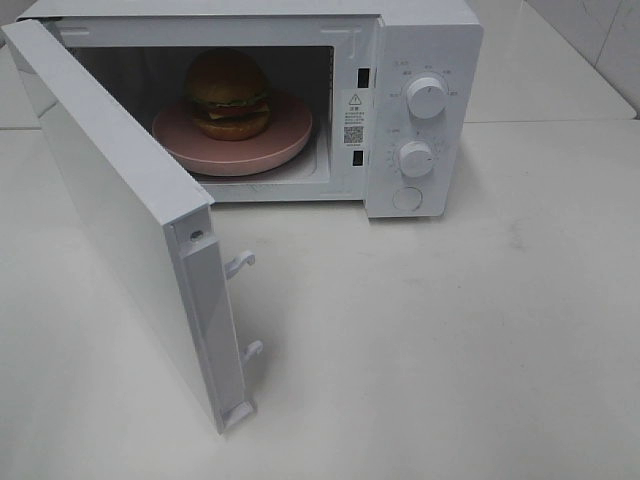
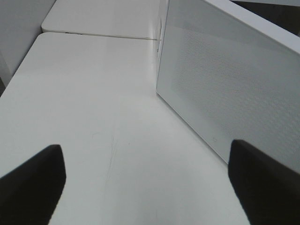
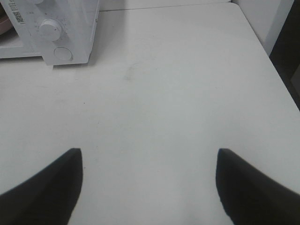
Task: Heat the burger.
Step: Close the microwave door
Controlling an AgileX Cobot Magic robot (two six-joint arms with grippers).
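burger (image 1: 228,92) upright, dome up, stack axis vert., on pink plate (image 1: 292,138) in microwave (image 1: 430,40) w/ door (image 1: 110,210) open; left hand (image 2: 145,146) & right hand (image 3: 149,151): fingers wide apart, empty

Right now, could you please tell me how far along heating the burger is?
Done: the burger sits on the pink plate inside the microwave. In hand: nothing; the left pincer and right pincer are open, empty. Left: shut the door, set the knobs.
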